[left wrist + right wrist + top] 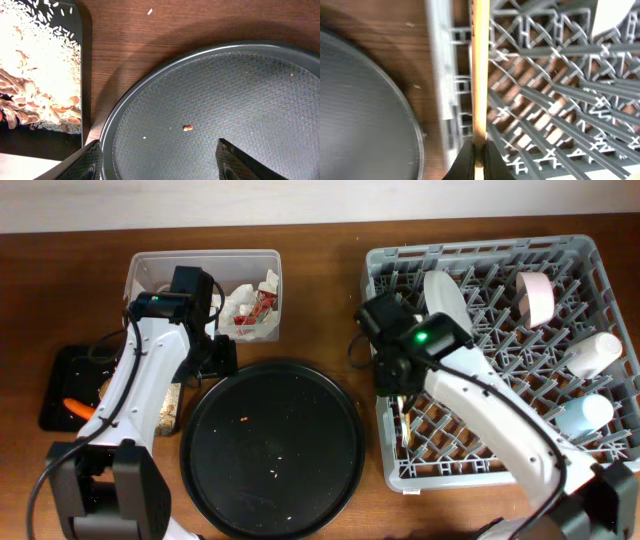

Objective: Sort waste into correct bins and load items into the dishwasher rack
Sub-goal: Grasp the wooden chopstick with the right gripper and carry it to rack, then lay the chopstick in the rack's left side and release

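Pale wood, a thin chopstick (480, 75) is clenched in the right pincer (479, 152), lying along the inside of the left wall of the grey plastic dishwasher rack (590, 250). Left of that rack on the table sits a round black metal tray (270, 450). The left pincer (159, 150) hangs released over that tray's rim farthest from the rack, beside a black rectangular tray (85, 60) of rice and scraps.
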`<state>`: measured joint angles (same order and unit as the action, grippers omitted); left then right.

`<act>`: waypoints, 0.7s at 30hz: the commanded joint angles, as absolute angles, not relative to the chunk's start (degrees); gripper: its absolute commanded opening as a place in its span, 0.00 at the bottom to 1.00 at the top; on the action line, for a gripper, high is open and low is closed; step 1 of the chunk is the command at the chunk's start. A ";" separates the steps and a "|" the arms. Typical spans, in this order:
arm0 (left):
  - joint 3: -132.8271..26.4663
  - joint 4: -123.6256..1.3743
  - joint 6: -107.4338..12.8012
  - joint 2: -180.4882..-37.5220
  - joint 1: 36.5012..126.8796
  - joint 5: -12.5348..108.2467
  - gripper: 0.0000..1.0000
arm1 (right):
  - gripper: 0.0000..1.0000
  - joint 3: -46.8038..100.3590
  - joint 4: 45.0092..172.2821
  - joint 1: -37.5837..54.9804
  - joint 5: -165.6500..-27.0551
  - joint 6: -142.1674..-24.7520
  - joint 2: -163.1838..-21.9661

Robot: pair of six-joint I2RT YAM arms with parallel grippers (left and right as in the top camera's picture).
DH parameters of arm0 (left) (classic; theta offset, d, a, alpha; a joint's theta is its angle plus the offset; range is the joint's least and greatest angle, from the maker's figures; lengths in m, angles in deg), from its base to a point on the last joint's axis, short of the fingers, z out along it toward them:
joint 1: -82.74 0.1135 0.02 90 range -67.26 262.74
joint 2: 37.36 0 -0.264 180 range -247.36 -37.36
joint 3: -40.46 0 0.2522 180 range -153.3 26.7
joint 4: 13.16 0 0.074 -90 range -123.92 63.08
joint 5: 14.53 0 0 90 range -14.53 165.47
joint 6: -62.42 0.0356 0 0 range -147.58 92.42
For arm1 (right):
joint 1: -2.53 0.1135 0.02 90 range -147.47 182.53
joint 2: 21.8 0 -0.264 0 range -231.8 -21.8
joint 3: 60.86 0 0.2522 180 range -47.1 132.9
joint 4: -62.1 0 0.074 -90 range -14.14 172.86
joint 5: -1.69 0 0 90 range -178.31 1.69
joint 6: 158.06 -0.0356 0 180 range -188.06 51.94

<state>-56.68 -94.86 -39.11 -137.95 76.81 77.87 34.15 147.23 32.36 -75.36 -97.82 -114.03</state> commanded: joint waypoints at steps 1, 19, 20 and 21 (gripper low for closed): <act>-56.81 -94.88 -38.58 -138.02 77.00 78.46 0.72 | 0.04 28.19 144.13 30.46 -75.18 -96.75 -113.90; -56.81 -90.36 -33.19 -138.02 73.59 75.31 0.78 | 0.73 31.23 135.65 17.65 -95.12 -80.60 -106.86; -56.81 -90.67 -31.44 -138.02 72.72 75.22 0.79 | 0.81 31.73 136.37 14.83 -99.42 -76.36 -106.86; -56.81 -92.92 -30.48 -138.00 72.08 75.26 0.82 | 0.83 31.77 138.78 11.55 -100.39 -75.79 -106.86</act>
<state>-56.68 -90.62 -34.93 -137.95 73.79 76.71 30.83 136.09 16.58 -91.95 -84.27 -107.43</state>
